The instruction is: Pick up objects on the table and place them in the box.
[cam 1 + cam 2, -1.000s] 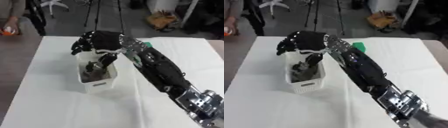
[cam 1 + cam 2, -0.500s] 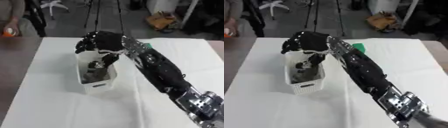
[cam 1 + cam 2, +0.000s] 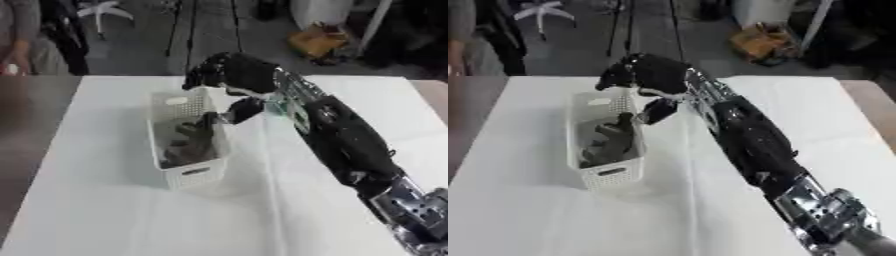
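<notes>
A white slotted box stands on the white table, left of the middle. Dark grey objects lie piled inside it; their shapes are hard to make out. My right arm reaches in from the lower right, and my right hand hovers over the box's far right corner. Its fingers are relaxed and point left and down, and the thumb hangs down beside the right rim. Nothing shows in the hand. A small green thing peeks out on the table behind the wrist. My left hand shows in no view.
The table's far edge runs just behind the hand. On the floor beyond it stand dark stand legs, a chair base and a brown box. A brown surface borders the table's left side.
My right hand has moved to the right, from over the middle of the box to its far right corner. The dark objects stay in the box.
</notes>
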Controlling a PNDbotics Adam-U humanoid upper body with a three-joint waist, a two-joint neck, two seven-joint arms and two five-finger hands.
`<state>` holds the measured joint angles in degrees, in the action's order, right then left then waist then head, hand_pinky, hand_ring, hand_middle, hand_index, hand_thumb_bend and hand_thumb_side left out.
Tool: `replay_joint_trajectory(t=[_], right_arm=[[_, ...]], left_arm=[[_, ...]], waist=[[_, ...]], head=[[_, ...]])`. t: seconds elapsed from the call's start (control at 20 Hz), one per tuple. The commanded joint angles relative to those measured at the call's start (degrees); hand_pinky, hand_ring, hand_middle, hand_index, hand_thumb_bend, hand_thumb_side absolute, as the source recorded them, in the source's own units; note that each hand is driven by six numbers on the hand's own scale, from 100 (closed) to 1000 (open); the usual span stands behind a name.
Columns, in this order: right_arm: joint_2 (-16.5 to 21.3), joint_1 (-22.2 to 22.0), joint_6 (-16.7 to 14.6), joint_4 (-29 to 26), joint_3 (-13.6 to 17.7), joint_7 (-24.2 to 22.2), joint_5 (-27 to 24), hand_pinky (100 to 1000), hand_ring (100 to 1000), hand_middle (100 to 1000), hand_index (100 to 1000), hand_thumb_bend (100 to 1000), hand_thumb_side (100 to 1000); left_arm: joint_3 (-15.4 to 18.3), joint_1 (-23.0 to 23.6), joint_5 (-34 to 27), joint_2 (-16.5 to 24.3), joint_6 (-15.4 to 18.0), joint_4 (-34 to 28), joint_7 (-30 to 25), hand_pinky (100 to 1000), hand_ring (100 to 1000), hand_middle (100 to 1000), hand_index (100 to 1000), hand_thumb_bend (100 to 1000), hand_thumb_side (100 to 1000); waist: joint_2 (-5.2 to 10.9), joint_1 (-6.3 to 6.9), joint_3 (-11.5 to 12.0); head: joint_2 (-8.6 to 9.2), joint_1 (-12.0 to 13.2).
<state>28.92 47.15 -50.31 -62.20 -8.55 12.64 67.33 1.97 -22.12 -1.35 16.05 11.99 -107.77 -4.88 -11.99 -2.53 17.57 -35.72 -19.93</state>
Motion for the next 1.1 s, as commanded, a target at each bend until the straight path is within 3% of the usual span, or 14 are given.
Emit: replay_joint_trajectory(t=[0.05,0.1,0.15,0.3,0.35,0.6,0.75,0.9,1.1], right_arm=[[3.84,-0.90,2.90,-0.62,3.07,-1.44,-3.35,765,760,819,941,440,415],[4.52,-1.78,4.34,-1.37,3.54,-2.53,-4.90,765,760,819,941,440,415],[5.11,-2.84,5.45,-1.95,3.87,-3.84,-6.72,766,759,821,947,373,462],[6.19,-4.38,7.05,-3.81,4.26,-8.53,-12.45,766,759,821,947,373,462],[6.63,-5.53,7.04,-4.39,4.43,-9.88,-14.72,784,761,812,946,263,505],[9.06,-9.66,6.25,-7.86,5.35,-19.83,-30.59,804,767,803,941,190,540],[9.60,-11.16,7.12,-9.10,5.93,-25.83,-40.32,784,731,753,926,100,604],[10.41,-12.66,9.42,-9.48,7.04,-31.85,-51.62,775,719,741,923,100,619],[11.19,-14.38,14.09,-9.81,9.01,-38.41,-62.31,753,697,716,916,100,674]], left_arm=[[0.74,-0.22,0.32,0.97,-0.09,-0.77,0.47,536,933,978,929,474,1000],[0.80,-0.17,0.38,0.99,-0.13,-0.73,0.58,536,933,978,929,474,1000],[0.91,-0.15,0.42,0.99,-0.16,-0.72,0.73,535,930,976,929,473,1000],[1.02,-0.11,0.52,1.01,-0.23,-0.73,1.01,535,930,976,929,473,1000],[1.09,-0.07,0.53,1.03,-0.29,-0.68,1.10,531,923,973,929,473,1000],[1.18,0.02,0.27,1.02,-0.60,-0.44,1.29,526,919,972,929,472,1000],[1.29,-0.02,-0.12,0.95,-0.75,-0.36,1.62,517,909,962,920,470,1000],[1.19,-0.06,-0.33,0.97,-0.82,-0.45,1.76,516,907,961,920,470,1000],[1.30,0.01,-0.55,0.87,-0.75,-0.62,1.92,509,901,954,917,472,1000]], waist=[[2.12,1.01,-0.55],[2.15,0.96,-0.76],[2.12,0.91,-0.95],[2.08,0.86,-1.11],[1.95,0.84,-1.42],[1.61,0.78,-2.15],[1.41,0.75,-2.36],[1.24,0.74,-2.51],[0.92,0.73,-2.51]], head=[[0.40,0.79],[0.41,0.90],[0.53,1.26],[0.63,1.67],[0.67,1.98],[0.71,2.78],[0.69,3.01],[0.56,2.92],[0.47,3.00]])
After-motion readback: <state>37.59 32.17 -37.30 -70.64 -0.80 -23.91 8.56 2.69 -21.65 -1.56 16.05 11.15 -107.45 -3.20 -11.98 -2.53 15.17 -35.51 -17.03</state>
